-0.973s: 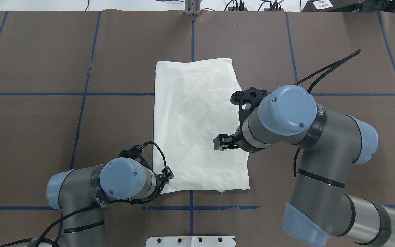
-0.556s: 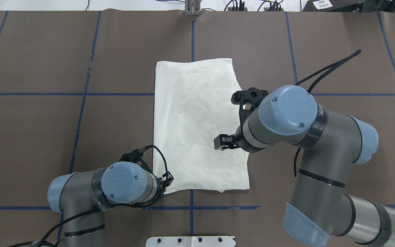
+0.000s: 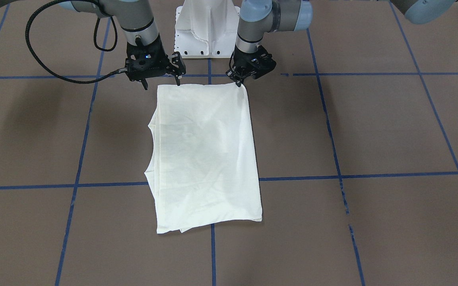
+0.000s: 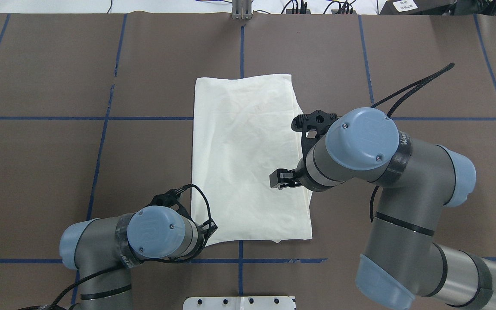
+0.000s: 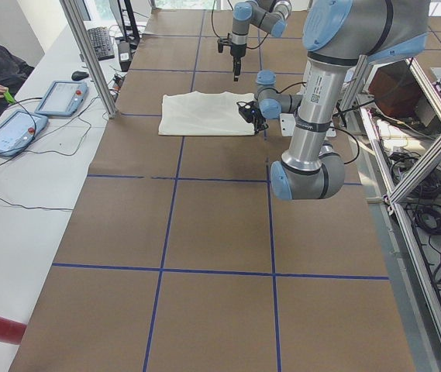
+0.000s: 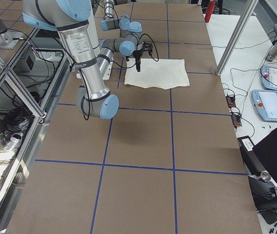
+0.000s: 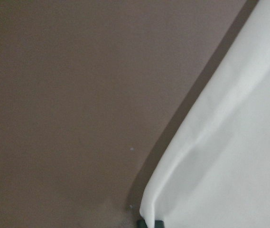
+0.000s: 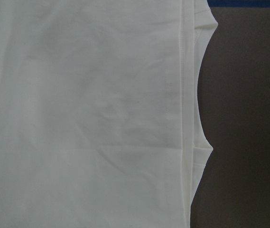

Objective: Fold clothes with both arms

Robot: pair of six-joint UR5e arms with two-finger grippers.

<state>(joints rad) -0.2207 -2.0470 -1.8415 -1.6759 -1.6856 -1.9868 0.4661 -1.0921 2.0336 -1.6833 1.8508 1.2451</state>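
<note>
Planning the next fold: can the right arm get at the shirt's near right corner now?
Probably yes: the right gripper hangs open high above the shirt, off that corner, and nothing shows between them.

Cream shirt (image 6: 158, 73) — flat on brown table (image 6: 143, 141)

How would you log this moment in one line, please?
T-shirt: folded, flat | left gripper: shut on robot-side corner | right gripper: open high above shirt
</note>
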